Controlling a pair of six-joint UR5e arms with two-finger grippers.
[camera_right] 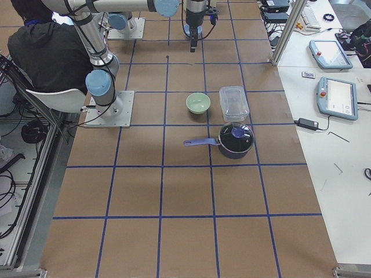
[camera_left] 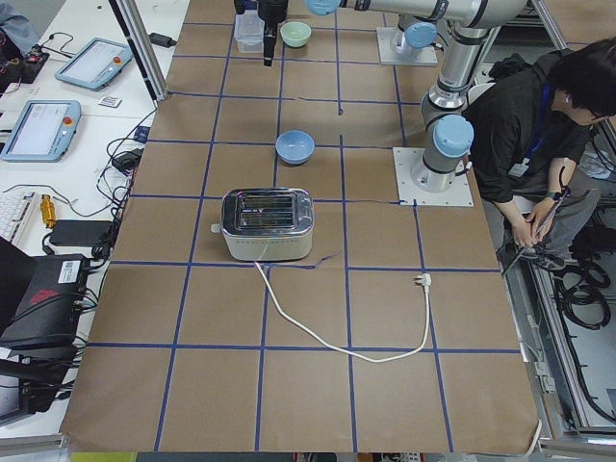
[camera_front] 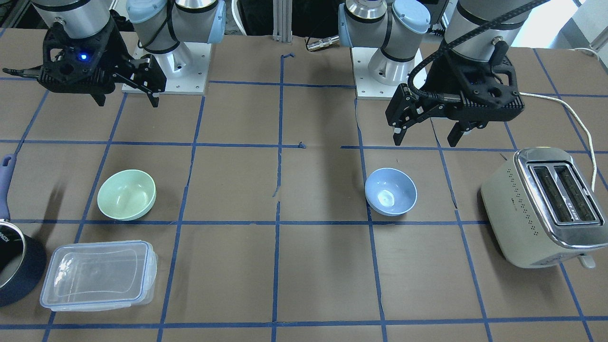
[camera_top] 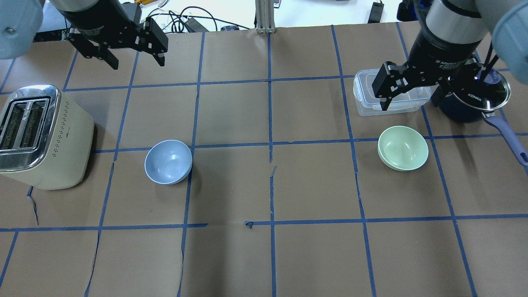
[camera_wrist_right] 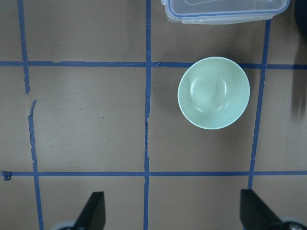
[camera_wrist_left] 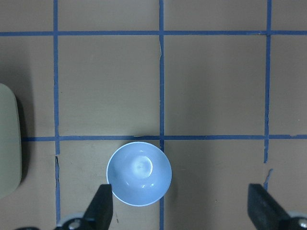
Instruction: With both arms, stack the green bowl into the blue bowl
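Both bowls are seen upright and empty on the brown-paper worktop, well apart, roughly midway between the robot-side edge and the operator-side edge. The blue bowl is placed in the left half, between the worktop's centre line and the toaster, which stands further toward the left end with its cord trailing toward that end. The green bowl is placed in the right half. A clear lidded container is found just beyond it toward the operator-side edge, and a dark lidded saucepan sits beside that container, toward the right end. The left gripper is held high over the left half, jaws spread wide, nothing between them. In its wrist view the blue bowl is framed low, next to one finger, not touched. The right gripper is held high over the right half, jaws likewise spread wide and empty. In its wrist view the green bowl is seen well clear of the fingertips, with the container's edge just beyond it. Neither bowl is contacted by anything except the worktop.
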